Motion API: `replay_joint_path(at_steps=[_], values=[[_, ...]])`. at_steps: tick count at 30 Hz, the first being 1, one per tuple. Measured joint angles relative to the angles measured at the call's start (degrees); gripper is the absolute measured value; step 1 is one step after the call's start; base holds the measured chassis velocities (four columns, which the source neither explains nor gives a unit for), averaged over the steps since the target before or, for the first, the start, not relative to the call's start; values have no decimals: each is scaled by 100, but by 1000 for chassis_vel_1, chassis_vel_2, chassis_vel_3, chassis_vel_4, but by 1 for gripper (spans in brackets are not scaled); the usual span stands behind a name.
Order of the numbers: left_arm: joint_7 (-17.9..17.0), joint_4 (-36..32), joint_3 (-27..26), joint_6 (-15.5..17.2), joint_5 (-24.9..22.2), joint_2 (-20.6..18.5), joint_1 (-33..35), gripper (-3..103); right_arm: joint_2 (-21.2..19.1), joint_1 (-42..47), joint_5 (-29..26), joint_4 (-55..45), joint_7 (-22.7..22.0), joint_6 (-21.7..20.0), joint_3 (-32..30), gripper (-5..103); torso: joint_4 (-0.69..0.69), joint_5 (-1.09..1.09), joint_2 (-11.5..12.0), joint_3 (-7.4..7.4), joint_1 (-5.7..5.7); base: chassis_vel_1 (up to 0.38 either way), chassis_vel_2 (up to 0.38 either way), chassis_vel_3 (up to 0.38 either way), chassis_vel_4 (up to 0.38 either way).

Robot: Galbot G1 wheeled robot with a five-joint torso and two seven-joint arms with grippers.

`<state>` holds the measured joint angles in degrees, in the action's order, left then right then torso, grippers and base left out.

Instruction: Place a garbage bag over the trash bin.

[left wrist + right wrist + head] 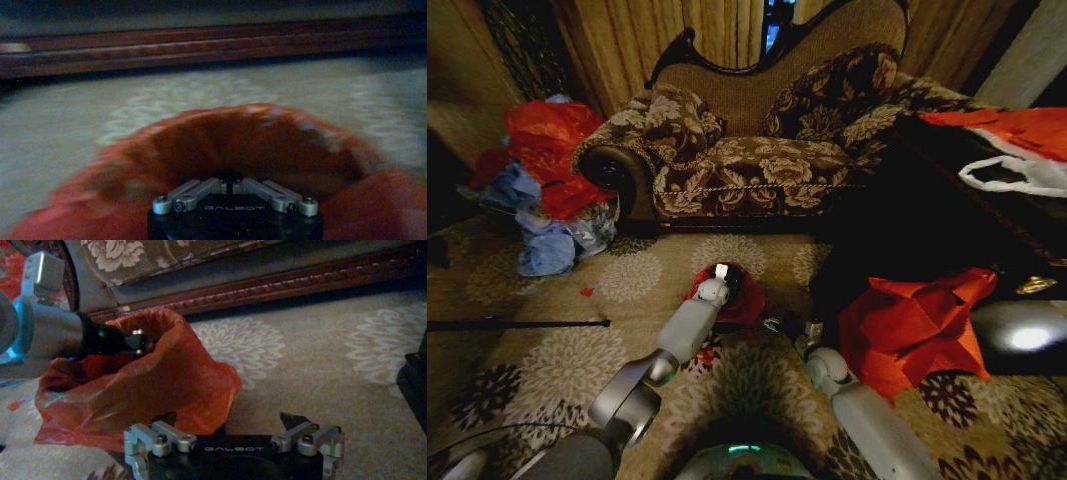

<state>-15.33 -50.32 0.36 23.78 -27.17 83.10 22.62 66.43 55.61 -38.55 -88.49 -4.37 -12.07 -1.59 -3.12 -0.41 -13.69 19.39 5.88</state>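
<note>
The red-orange garbage bag (739,302) stands on the carpet in front of the sofa, mouth open and gaping (153,385). The trash bin is hidden by it. My left gripper (721,271) reaches down into the bag's mouth. In the left wrist view its finger links are folded together, shut (230,177), with the bag's rim (267,120) curving around them. In the right wrist view the left gripper (138,338) sits just inside the bag's upper edge. My right gripper (230,417) hovers low beside the bag, open and holding nothing; it lies right of the bag in the head view (779,325).
The floral sofa (757,150) with its carved wooden base (280,287) stands just behind the bag. Red and pale blue bags (547,180) are piled at the left. Another red bag (917,320) and a white handled bag (1017,175) lie by dark furniture at the right. A black rod (517,323) lies on the carpet.
</note>
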Motion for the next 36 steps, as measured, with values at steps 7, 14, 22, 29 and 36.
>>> replay_joint_path(at_steps=[7, 14, 22, 29, 36], values=[[-778, -231, -123, 578, 28, -94, 160, 0, 15, 6, 11, -22, 5, 0, 60, 100, 0, 0, -1, 0, 0, 0, 0, 0, 0], [-671, -340, -33, 1046, 51, -192, 321, 0, -64, 6, -19, -60, 2, 0, 52, 100, 0, 0, -1, 0, 0, 0, 0, 0, 0], [-227, -183, 45, 1295, 120, -92, 357, 0, -133, 91, -58, -138, 7, -1, 21, 100, 0, 0, -2, -1, 0, 0, 0, 0, 0], [395, -206, 93, 910, 257, -83, 253, 0, -80, 50, -38, -141, -2, 3, 83, 100, 0, 0, -2, -1, 0, 0, 0, 0, 0], [914, -328, 174, 543, 378, -90, 164, 0, -95, -48, -61, -250, -92, -33, 265, 100, 0, 1, -2, 0, 0, 0, 0, 0, 0]])
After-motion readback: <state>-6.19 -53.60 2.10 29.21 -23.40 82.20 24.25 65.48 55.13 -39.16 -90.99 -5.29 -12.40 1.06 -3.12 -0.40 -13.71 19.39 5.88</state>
